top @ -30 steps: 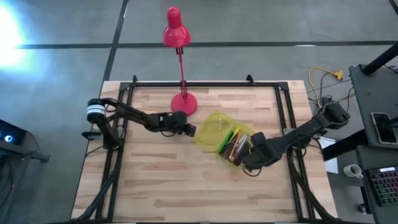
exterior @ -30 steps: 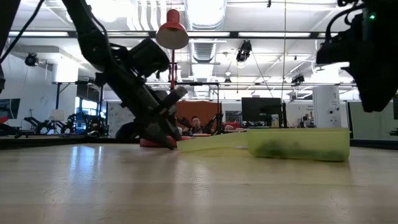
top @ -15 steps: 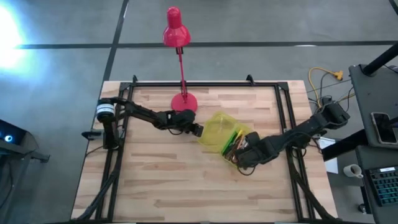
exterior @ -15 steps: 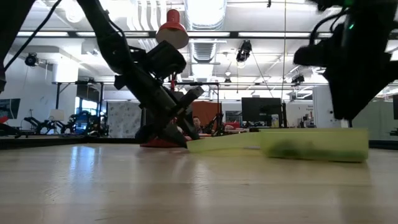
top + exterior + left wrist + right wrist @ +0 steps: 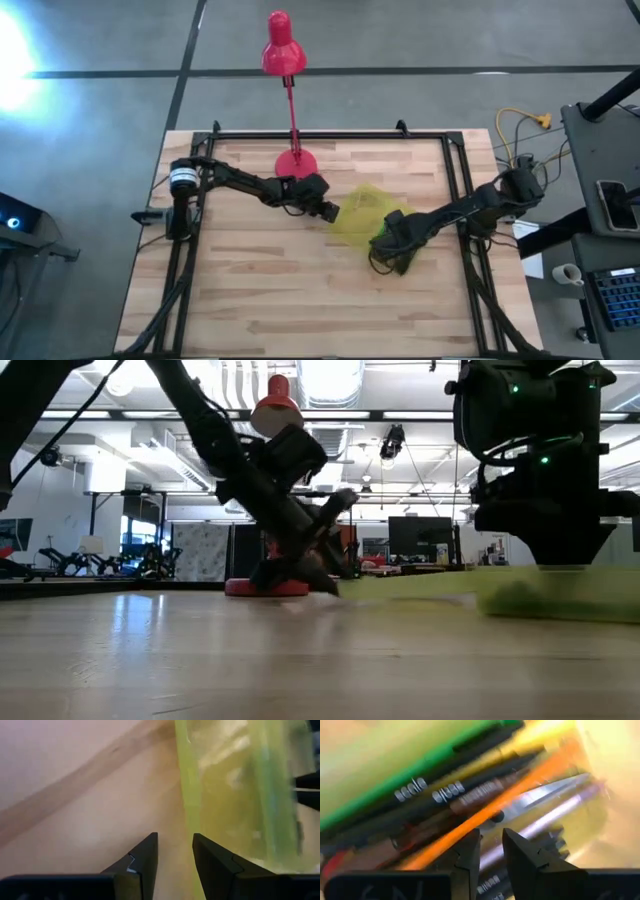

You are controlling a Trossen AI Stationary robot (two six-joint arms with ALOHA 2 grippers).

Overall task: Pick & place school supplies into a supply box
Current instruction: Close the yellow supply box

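The supply box (image 5: 362, 208), translucent yellow-green, lies right of the table's middle with its lid (image 5: 410, 588) reaching toward the left. My left gripper (image 5: 333, 212) slants down at the lid's free edge with a narrow gap between its fingers (image 5: 175, 855). My right gripper (image 5: 388, 255) points down over the box's base and hides it in the high view. Its fingers (image 5: 490, 850) stand slightly apart just above the school supplies: a green pen (image 5: 420, 770), an orange pencil (image 5: 495, 810) and scissors blades (image 5: 555, 787). My left gripper meets the lid's free edge (image 5: 189, 820), which runs into the gap between the fingers and lies along the inner side of one finger (image 5: 210, 865). It comes slanting down from the table's left. The gap looks wider than the edge. Whether my right gripper touches the pens cannot be told.
A red desk lamp stands with its round base (image 5: 296, 163) just beyond my left gripper, its shade (image 5: 282, 45) past the far edge. A black frame (image 5: 330, 135) rims the table. Bare wood lies toward the near edge (image 5: 300, 300).
My left gripper has gone toward the table's right edge, pushing the lid's edge along; the box has slid a little that way. My right gripper has come down and toward the left, over the box's base, rolling as it went.
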